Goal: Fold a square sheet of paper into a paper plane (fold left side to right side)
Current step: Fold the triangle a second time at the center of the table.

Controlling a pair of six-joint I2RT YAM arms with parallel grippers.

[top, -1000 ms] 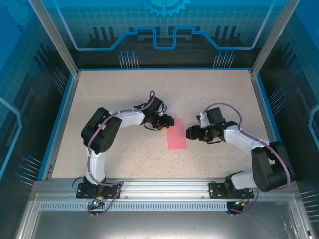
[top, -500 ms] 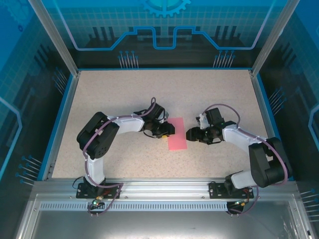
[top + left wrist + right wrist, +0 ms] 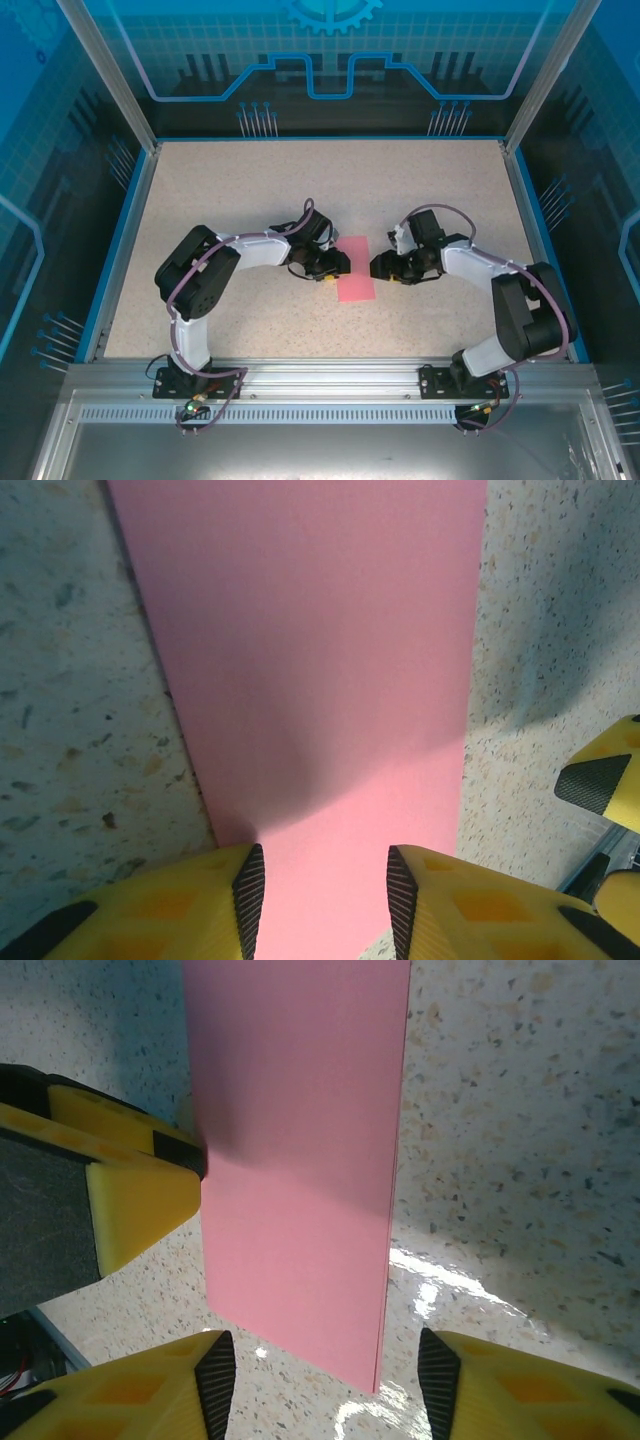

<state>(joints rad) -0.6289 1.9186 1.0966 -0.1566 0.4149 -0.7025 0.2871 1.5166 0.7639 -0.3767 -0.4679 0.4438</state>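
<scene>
The square sheet of paper (image 3: 355, 270) lies flat on the speckled table, folded into a narrow pink rectangle; no paper plane shape is in view. My left gripper (image 3: 335, 265) sits at its left edge, open, both yellow fingers low over the paper (image 3: 310, 660) with bare pink between them (image 3: 323, 900). My right gripper (image 3: 380, 267) is at the paper's right edge, open, its fingertips (image 3: 325, 1380) astride a corner of the sheet (image 3: 295, 1140) without touching it. The two layered edges show along the sheet's right side in the right wrist view.
The left gripper's yellow finger (image 3: 130, 1200) touches the paper's far edge in the right wrist view. A right fingertip (image 3: 600, 780) shows just beyond the sheet in the left wrist view. Blue walls (image 3: 120, 240) rim the table.
The right gripper has shifted left, closer to the paper's right edge, and its jaws have narrowed a little. The left gripper has slid slightly down along the left edge.
</scene>
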